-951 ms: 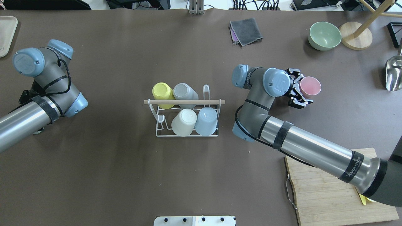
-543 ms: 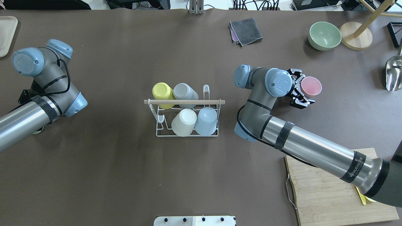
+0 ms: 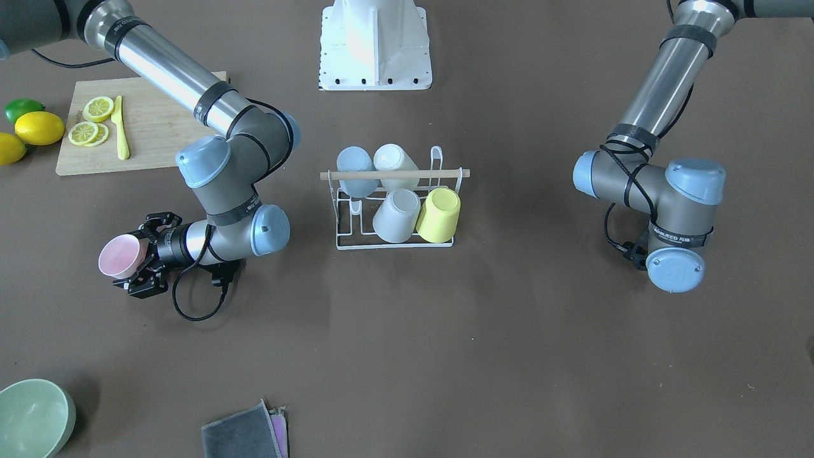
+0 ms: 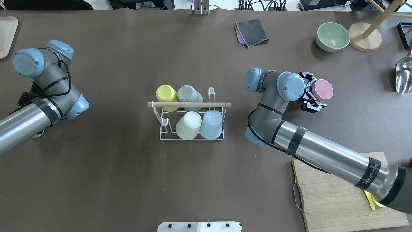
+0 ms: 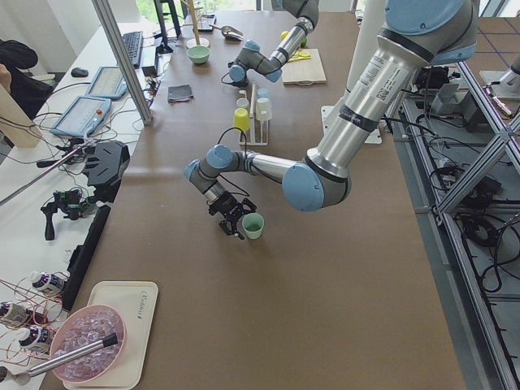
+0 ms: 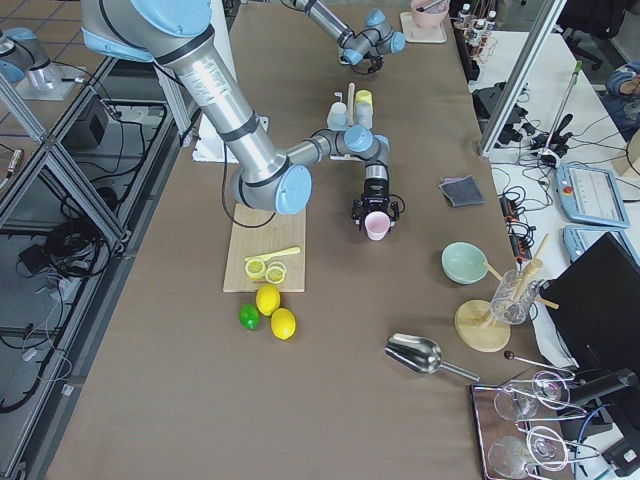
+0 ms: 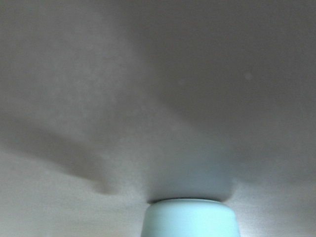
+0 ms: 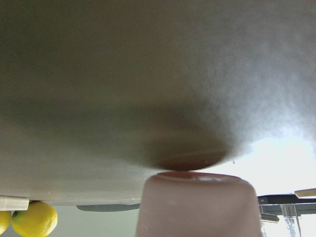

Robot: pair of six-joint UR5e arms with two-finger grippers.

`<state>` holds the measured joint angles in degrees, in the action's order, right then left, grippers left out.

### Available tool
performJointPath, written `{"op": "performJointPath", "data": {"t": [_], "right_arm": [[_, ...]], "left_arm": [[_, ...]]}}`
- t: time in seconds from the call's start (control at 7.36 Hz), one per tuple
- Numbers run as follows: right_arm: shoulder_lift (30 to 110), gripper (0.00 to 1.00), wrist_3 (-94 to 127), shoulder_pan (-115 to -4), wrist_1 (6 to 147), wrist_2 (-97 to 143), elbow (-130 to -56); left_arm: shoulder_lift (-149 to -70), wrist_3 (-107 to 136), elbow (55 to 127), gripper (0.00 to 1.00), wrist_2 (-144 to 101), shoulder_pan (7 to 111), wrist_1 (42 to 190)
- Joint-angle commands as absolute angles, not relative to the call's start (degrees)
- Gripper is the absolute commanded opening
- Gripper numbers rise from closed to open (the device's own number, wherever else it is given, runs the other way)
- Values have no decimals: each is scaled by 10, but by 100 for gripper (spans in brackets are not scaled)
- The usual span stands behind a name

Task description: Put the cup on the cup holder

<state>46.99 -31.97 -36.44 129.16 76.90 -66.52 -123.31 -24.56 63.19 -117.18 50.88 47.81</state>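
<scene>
The cup holder (image 4: 190,104) is a white wire rack with a wooden rod, at mid-table; it also shows in the front view (image 3: 394,173). Several cups hang upside down on its prongs: yellow, grey, cream and light blue. My right gripper (image 4: 314,92) is open around a pink cup (image 4: 323,90), tilted on its side, well to the right of the rack; the cup also shows in the front view (image 3: 119,256). My left gripper (image 5: 234,218) is at a mint cup (image 5: 253,226) near the table; I cannot tell if it is shut. The left wrist view shows that cup's base (image 7: 192,219).
A wooden cutting board (image 4: 338,199) lies near right, with lemon slices and a yellow knife (image 3: 119,127). A green bowl (image 4: 332,36), a wooden stand base (image 4: 364,36), a metal scoop (image 4: 404,75) and a grey cloth (image 4: 252,32) lie at the far right. A beige tray (image 4: 6,35) sits far left.
My right gripper has pushed the pink cup a little to the right and slightly nearer the robot. My left arm has shifted slightly.
</scene>
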Motion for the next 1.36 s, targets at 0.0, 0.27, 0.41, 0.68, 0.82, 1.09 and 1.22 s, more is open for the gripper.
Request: {"op": "performJointPath", "data": {"t": [0.0, 0.27, 0.41, 0.68, 0.82, 1.09, 1.22], "right_arm": [[475, 98, -319, -365, 1291, 769, -668], [476, 98, -319, -366, 1291, 769, -668], [479, 98, -320, -367, 1291, 770, -670], [480, 98, -320, -371, 1291, 770, -671], [483, 98, -320, -372, 1290, 770, -672], [496, 92, -320, -374, 1290, 770, -688], [496, 66, -317, -374, 1290, 770, -690]], "left_arm": [[-1233, -245, 632, 75, -1172, 509, 478], [-1233, -245, 632, 26, -1172, 509, 476], [-1233, -246, 636, 8, -1170, 519, 467], [-1233, -293, 649, 0, -1170, 534, 431], [-1233, -295, 663, 0, -1156, 552, 421], [-1214, -292, 752, 0, -1150, 600, 382], [-1208, -286, 791, 0, -1149, 608, 363]]}}
